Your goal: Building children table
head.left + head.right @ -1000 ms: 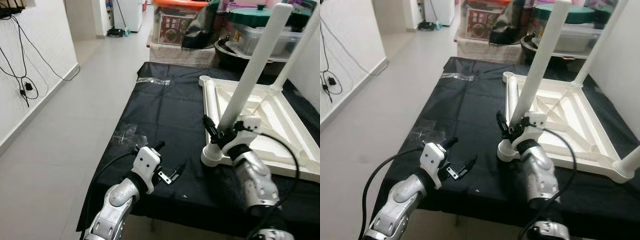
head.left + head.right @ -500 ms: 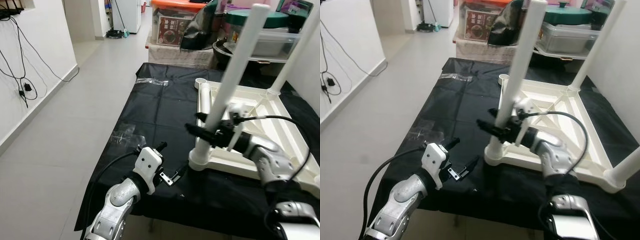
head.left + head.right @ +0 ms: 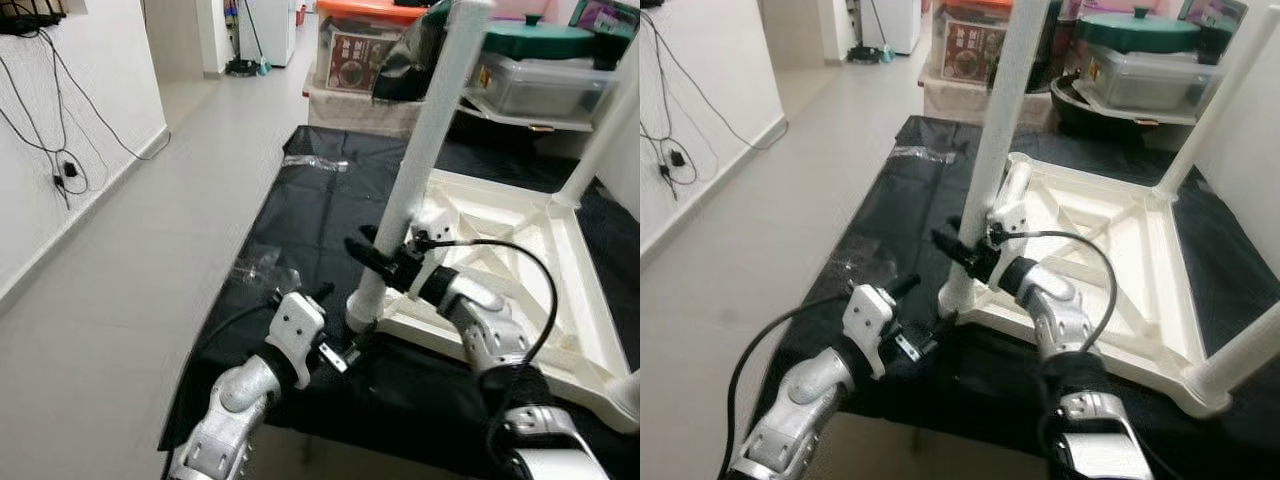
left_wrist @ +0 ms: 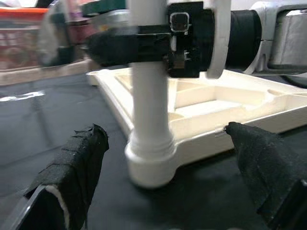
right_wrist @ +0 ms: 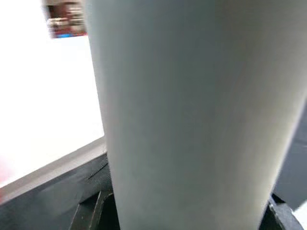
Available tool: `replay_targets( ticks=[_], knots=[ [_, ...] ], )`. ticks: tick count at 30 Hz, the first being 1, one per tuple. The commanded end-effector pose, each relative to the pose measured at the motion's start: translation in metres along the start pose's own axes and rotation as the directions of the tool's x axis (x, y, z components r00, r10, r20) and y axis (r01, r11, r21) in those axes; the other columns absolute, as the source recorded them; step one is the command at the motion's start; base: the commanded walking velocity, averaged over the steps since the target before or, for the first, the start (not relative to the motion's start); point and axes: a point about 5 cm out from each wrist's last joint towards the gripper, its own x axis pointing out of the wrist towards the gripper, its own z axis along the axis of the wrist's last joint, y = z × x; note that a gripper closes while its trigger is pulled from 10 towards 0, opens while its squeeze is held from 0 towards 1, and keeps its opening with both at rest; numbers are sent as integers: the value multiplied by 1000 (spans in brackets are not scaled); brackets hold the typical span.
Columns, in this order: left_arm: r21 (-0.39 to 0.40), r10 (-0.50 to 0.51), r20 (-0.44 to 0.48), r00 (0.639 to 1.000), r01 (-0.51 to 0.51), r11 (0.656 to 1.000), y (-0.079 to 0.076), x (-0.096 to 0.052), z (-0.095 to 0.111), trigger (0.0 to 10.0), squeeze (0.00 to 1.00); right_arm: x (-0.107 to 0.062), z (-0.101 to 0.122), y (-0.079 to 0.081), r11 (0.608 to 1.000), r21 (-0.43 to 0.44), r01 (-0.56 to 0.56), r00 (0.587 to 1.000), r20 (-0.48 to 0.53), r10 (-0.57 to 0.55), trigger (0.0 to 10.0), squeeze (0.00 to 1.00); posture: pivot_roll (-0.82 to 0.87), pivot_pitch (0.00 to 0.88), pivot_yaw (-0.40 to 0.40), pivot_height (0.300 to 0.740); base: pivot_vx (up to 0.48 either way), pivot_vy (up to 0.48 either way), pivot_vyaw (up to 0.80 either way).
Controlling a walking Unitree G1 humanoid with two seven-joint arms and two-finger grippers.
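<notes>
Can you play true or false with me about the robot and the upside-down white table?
1. The right pincer is clamped around a white table leg. True.
2. The white table stands the right way up on its legs. False: it lies upside down on the black cloth, legs pointing up.
3. The left pincer is holding the table leg. False: it is open and holds nothing, low by the table's corner.
4. The cloth under the table is black. True.
5. The leg in the right pincer lies flat on the cloth. False: it stands nearly upright in its corner socket.
</notes>
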Motion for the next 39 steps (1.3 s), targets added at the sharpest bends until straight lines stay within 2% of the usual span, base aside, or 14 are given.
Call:
replay_targets(
  ticks=[1, 4, 7, 15, 18, 19, 20, 24, 25, 26, 28, 30, 33, 39],
  knots=[
    [-3, -13, -29, 999, 13, 1000, -1, -1, -5, 10000, 0, -14, 1, -21, 949, 32, 314, 948, 34, -315, 0, 0, 91, 0, -71, 740, 0, 0, 0],
    [-2, -15, -33, 999, 15, 1000, -1, 0, -6, 10000, 0, -28, -5, -28, 825, 42, 564, 825, 18, -565, 0, 0, 84, 0, -71, 740, 0, 0, 0],
    [-4, -14, -41, 999, 14, 1000, -1, 1, -7, 10000, 0, -51, -19, -31, 571, 68, 818, 574, -33, -818, 0, 0, 78, 0, -63, 740, 0, 0, 0],
    [-5, -14, -42, 999, 14, 1000, 0, 1, -7, 10000, 0, -51, -30, -4, 445, 101, 890, 451, -51, -891, 0, 0, 79, 0, -62, 740, 0, 0, 0],
    [-4, -15, -42, 999, 15, 1000, 0, 2, -7, 10000, 0, -47, -31, 5, 452, 113, 885, 458, -42, -888, 0, 0, 79, 0, -62, 740, 0, 0, 0],
    [-4, -15, -41, 999, 15, 1000, 0, 2, -7, 10000, 0, -40, -31, 13, 486, 112, 866, 492, -29, -870, 8941, 0, 81, 0, -62, 740, 0, 0, 0],
    [-4, -15, -41, 999, 15, 1000, 0, 2, -6, 10000, 0, -35, -29, 18, 542, 108, 834, 544, 12, -839, 10000, 1000, 79, 0, -65, 740, 0, 0, 0],
    [-4, -15, -41, 999, 15, 1000, 0, 2, -6, 10000, 0, -35, -29, 18, 542, 108, 834, 544, 12, -839, 10000, 1000, 79, 0, -65, 740, 0, 0, 0],
    [-4, -15, -40, 999, 15, 1000, 0, 3, -6, 10000, 0, -30, -27, 20, 613, 121, 781, 612, 46, -789, 10000, 1000, 81, 0, -67, 740, 0, 0, 0],
    [-5, -14, -38, 999, 14, 1000, 0, 3, -6, 10000, 0, -29, -11, 2, 778, 166, 607, 767, 136, -627, 10000, 0, 78, 0, -68, 740, 0, 0, 0],
    [-5, -14, -38, 999, 14, 1000, 0, 3, -6, 10000, 0, -29, -11, 2, 778, 166, 607, 767, 136, -627, 10000, 0, 78, 0, -68, 740, 0, 0, 0],
    [-6, -16, -35, 999, 16, 1000, 0, 4, -5, 10000, 0, -31, 5, -15, 922, 156, 353, 917, 137, -374, 10000, 0, 74, 0, -64, 740, 0, 0, 0],
    [-7, -18, -34, 999, 18, 1000, -1, 5, -5, 10000, 0, -35, 16, -18, 985, 151, 86, 990, 95, -101, 10000, 0, 74, 0, -65, 740, 0, 0, 0],
    [-4, -18, -32, 999, 18, 1000, -1, 5, -5, 10000, 0, -37, 20, -5, 936, 105, -337, 940, -24, 341, 10000, 0, 74, 0, -65, 740, 0, 0, 0]
  ],
)
